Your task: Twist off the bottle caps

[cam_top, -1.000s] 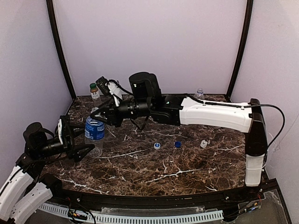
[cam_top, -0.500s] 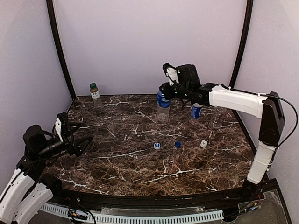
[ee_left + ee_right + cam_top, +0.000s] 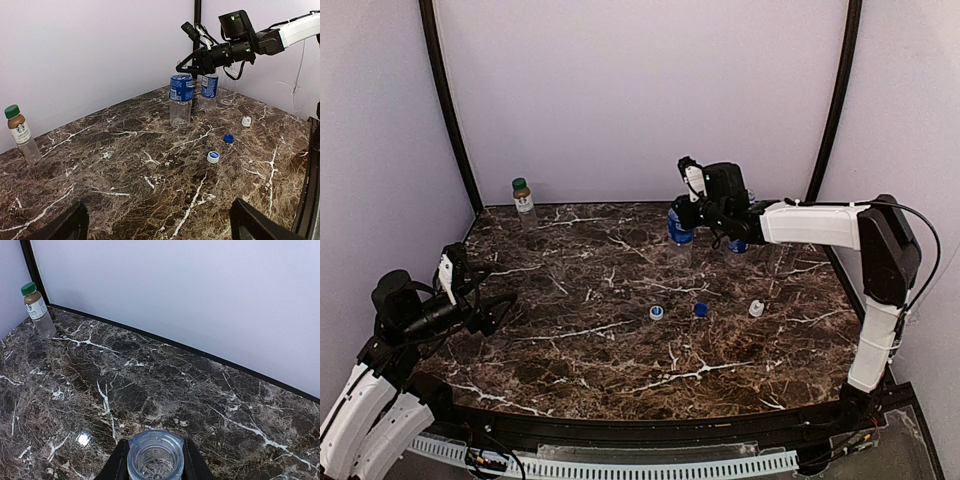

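- The left gripper (image 3: 500,308) hovers high over the left side of the table (image 3: 600,370) with its fingers spread wide and nothing between them. I read that as waiting, free to steady the next bottle.
- At the back left corner, near the wall, the brown bottle (image 3: 524,198) stands upright with its green cap on. It is well apart from both arms and looks like the one job left.
- Three loose caps (image 3: 700,309) lie in a rough row mid-table, apart from every bottle. They were probably dropped there to be out of the way.
- Right of centre, toward the back, the right gripper (image 3: 155,462) pinches the neck of a blue-labelled bottle (image 3: 181,100). The bottle hangs upright and its mouth is plainly open. I cannot tell whether its base touches the table. Holding it by the neck keeps it vertical, which suits setting it down beside the others.
- Just beyond it stand a second blue-labelled bottle (image 3: 208,89) and a clear bottle (image 3: 228,90), close together near the right wall like a finished group. Their tops are partly hidden.
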Motion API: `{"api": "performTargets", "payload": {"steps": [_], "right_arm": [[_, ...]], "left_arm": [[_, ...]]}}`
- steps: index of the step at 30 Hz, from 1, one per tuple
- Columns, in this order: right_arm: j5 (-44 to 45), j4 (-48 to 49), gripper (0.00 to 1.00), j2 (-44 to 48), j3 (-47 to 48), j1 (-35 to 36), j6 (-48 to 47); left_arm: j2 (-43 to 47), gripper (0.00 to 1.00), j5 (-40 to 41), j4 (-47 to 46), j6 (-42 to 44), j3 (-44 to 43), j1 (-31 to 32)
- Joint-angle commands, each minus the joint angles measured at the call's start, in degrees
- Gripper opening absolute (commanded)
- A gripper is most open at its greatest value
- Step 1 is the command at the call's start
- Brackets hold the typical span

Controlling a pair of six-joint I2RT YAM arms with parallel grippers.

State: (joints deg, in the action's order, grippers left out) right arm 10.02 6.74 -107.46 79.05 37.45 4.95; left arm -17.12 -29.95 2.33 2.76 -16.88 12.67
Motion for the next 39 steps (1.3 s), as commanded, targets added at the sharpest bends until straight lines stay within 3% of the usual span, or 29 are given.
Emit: {"api": "performTargets", "payload": {"steps": [1,4,9,14,19,25,30,34,39], "right_arm": [[-0.7,1.8,0.1,0.0,-2.6,0.0,-0.9],[-0.8,0.7,0.48,0.8,-2.5,0.0,-1.4],[-1.0,-1.6,0.97,3.0,-0.3,0.0,-3.8],[-2.0,-11.1,0.99,2.9,8.4,0.1,-7.0],[-0.9,-18.7,0.99,4.4,15.6,0.2,-8.8],[-5.7,-22.5,0.99,8.9,18.1,1.1,-8.0],[-7.0,-24.0,0.99,11.6,17.5,4.3,-7.9],[-6.6,-25.6,0.99,13.0,16.7,6.7,-8.0],[-2.5,-28.5,0.99,13.0,17.4,8.8,-7.5]], "left_arm": [[0.3,0.99,-0.1,-0.4,0.1,0.8,-0.3],[0.1,0.99,0.1,-0.4,0.1,0.5,-0.3],[-1.8,0.99,0.5,-0.6,-0.2,-1.1,-0.4],[-9.1,0.99,7.9,3.5,0.0,-10.3,-0.3],[-29.1,0.99,15.7,18.9,12.3,-33.1,-0.3],[-55.8,0.99,28.3,35.0,17.7,-58.3,-0.7],[-75.3,0.99,28.6,30.5,14.3,-73.8,-4.8],[-87.0,0.99,23.9,22.9,5.8,-82.4,-10.4],[-95.9,0.99,18.3,13.0,2.6,-87.3,-12.5]]}}
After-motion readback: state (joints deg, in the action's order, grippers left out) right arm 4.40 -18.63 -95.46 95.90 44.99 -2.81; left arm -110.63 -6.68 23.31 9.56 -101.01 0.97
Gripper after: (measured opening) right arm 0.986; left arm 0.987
